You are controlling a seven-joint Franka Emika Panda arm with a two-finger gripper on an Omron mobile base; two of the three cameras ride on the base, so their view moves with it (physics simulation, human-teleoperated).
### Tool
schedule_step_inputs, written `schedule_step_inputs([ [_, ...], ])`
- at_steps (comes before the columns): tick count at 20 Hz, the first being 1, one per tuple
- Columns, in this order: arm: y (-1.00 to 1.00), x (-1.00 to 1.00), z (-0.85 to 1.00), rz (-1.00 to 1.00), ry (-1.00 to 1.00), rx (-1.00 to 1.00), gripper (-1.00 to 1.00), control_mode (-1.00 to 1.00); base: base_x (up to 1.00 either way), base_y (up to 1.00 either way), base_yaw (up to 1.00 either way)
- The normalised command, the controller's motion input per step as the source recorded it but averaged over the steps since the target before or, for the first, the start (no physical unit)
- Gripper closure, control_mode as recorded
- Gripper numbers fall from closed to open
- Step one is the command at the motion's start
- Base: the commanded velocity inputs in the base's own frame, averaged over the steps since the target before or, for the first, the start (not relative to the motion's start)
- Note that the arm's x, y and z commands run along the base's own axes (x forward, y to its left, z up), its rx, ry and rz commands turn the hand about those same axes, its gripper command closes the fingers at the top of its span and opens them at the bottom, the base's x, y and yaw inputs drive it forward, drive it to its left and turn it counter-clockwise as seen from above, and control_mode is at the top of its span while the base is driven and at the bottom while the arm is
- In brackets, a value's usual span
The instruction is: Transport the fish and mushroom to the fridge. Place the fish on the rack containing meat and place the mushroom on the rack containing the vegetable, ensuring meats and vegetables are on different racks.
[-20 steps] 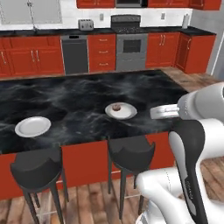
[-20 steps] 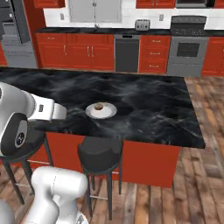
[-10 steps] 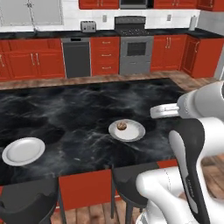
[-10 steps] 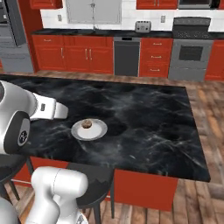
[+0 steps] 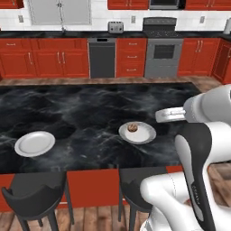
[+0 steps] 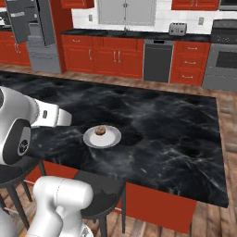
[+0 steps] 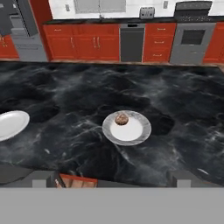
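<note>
A small brown mushroom sits at the far edge of a grey plate on the black marble island. My gripper hangs over the island's near edge, short of the plate, its fingers wide apart and open with nothing between them. The grey fridge stands far off at the back left. Its racks, the meat and the vegetable are too far away to make out. The fish is out of view.
An empty white plate lies left of the mushroom's plate. Black stools stand under the island's near edge. Red cabinets, a dishwasher and an oven line the back wall.
The whole picture has shifted: the base has driven along the island, so both plates sit elsewhere in view. The gripper stays open and empty.
</note>
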Motion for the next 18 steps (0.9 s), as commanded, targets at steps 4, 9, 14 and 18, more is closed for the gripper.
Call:
schedule_step_inputs([
  [4, 0.00, 0.00, 0.00, 0.00, 0.00, 0.00, -1.00, 1.00, 0.44, -0.09, 0.09],
  [9, -0.10, 0.41, -0.42, 0.00, 0.29, 0.00, -1.00, -1.00, 0.12, -0.05, 0.00],
  [14, -0.12, 0.33, -0.65, 0.04, 0.31, 0.00, -1.00, -1.00, 0.00, 0.00, 0.00],
  [18, -0.06, 0.41, -0.52, 0.01, 0.16, -0.01, -1.00, -1.00, 0.00, 0.00, 0.00],
])
